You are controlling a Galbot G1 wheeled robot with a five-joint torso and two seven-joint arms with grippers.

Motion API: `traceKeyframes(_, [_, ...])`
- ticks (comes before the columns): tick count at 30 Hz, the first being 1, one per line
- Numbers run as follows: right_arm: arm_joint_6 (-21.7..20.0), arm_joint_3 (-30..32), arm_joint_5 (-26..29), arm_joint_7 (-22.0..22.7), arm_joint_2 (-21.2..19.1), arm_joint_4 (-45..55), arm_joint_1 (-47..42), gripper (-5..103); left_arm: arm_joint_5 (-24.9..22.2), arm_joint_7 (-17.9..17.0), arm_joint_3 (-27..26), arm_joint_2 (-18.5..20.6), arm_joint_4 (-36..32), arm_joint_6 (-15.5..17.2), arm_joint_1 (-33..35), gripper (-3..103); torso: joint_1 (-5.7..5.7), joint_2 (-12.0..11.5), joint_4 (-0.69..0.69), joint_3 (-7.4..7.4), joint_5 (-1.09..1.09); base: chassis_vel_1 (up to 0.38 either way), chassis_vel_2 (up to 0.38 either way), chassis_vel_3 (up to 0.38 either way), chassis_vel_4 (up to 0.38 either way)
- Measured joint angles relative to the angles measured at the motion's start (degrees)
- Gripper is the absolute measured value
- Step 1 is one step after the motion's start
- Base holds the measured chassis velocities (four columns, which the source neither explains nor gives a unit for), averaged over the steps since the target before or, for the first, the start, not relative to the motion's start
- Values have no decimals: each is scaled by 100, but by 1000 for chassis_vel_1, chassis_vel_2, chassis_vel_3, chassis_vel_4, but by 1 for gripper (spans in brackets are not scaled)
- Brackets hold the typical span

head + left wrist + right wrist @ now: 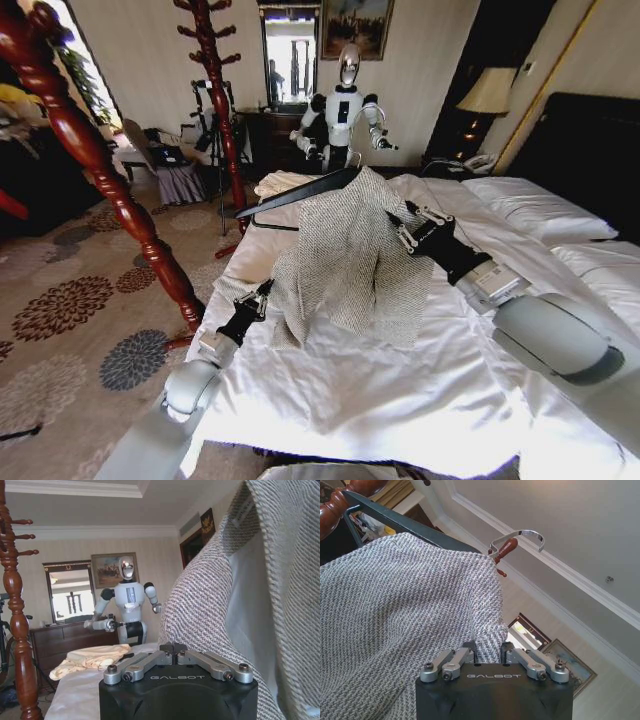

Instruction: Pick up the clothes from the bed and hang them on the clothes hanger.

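Jacket (352, 255) — grey-beige herringbone, white lining showing in the left wrist view (250, 605); it hung draped over the black hanger (300, 192), raised above the bed (400, 390) with its lower edge near the white duvet.

Hanger — slim, black, tilted, one arm bare and projecting toward the robot's left; the silver wire hook (520, 537) stood clear above the cloth in the right wrist view.

Right end effector (408, 228) — at the jacket's right shoulder, fingers closed on a fold of the tweed (487, 635).

Left end effector (262, 295) — at the jacket's lower left edge, just beside the cloth; in its wrist view the fingers (172, 650) sat drawn together, and whether they pinched the fabric could not be told.

Cream folded cloth (275, 185) — lay on the bed beyond the hanger.

Wooden coat stand (215, 90) — upright on the floor, left of the bed.
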Motion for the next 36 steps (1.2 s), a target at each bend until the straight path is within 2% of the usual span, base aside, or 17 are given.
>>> traceKeyframes(9, [0, -1, -21, -2, 23, 61, -6, 23, -1016, 5, -575, 356, 46, 221, -255, 0, 0, 0, 0, 0, 1, 0, 0, 0, 0])
traceKeyframes(15, [0, 4, 19, -6, 30, 163, -10, 23, -1044, -16, -429, 319, 413, 141, -300, -2, 0, 0, 0, 0, 0, 0, 0, 0, 0])
traceKeyframes(16, [-1, 18, 35, -6, 23, 178, -10, 23, -984, -73, -414, 282, 459, 117, -311, 3, 0, 1, 0, 0, 0, 0, 0, 0, 0])
traceKeyframes(17, [-1, 18, 35, -6, 23, 178, -10, 23, -984, -73, -414, 282, 459, 117, -311, 3, 0, 1, 0, 0, 0, 0, 0, 0, 0])
traceKeyframes(20, [-12, 82, 130, 0, -25, 250, 0, 23, -705, -468, -401, 183, 569, 87, -347, 19, 0, 0, 0, 0, 0, 0, 0, 0, 0])
traceKeyframes(22, [-14, 92, 152, 1, -30, 266, 5, 23, -632, -575, -416, 186, 590, 96, -362, 19, 0, 0, 0, 0, 0, 0, 0, 0, 0])
traceKeyframes(23, [-16, 103, 178, 4, -36, 286, 7, 23, -542, -701, -446, 210, 623, 126, -393, 30, 0, 1, 0, 0, 0, 0, 0, 0, 0])
traceKeyframes(24, [-19, 104, 187, 5, -39, 295, 7, 23, -514, -763, -470, 242, 643, 134, -427, 30, 0, 0, 0, 0, 1, 0, 0, 0, 0])
traceKeyframes(26, [-22, 106, 190, 13, -42, 293, 6, 23, -662, -711, -489, 314, 570, 136, -410, 41, 1, 0, 0, 0, 0, 0, 0, 0, 0])
traceKeyframes(27, [-22, 106, 190, 13, -42, 293, 6, 23, -662, -711, -489, 314, 570, 136, -410, 41, 1, 0, 0, 0, 0, 0, 0, 0, 0])
traceKeyframes(30, [-23, 107, 194, 17, -44, 188, 37, 23, -1160, -186, -445, 441, -48, 156, 18, 57, 0, 0, 0, 0, 2, 0, 0, 0, 0])
traceKeyframes(31, [-23, 107, 198, 17, -49, 167, 51, 23, -1234, -9, -423, 476, -218, 144, 166, 57, 0, 0, 0, 0, 2, 0, 0, 0, 0])
traceKeyframes(32, [-23, 107, 198, 17, -49, 167, 51, 23, -1234, -9, -423, 476, -218, 144, 166, 57, 0, 0, 0, 0, 2, 0, 0, 0, 0])
traceKeyframes(33, [-23, 107, 208, 18, -56, 156, 65, 23, -1284, 198, -400, 514, -373, 120, 307, 62, 0, 0, 0, 0, 3, 0, 0, 0, 0])
traceKeyframes(34, [-23, 108, 243, 20, -78, 156, 90, 23, -1301, 703, -337, 595, -652, 44, 578, 68, 0, 0, 1, 0, 2, 0, 0, 0, 0])
traceKeyframes(35, [-23, 110, 265, 23, -92, 164, 102, 23, -1253, 954, -301, 636, -753, 2, 694, 74, 0, 0, 2, 0, 1, 0, 0, 0, 0])
traceKeyframes(36, [-24, 113, 288, 25, -105, 177, 114, 23, -1168, 1170, -261, 674, -823, -31, 790, 74, 0, 1, 2, -1, 2, 0, 0, 0, 0])
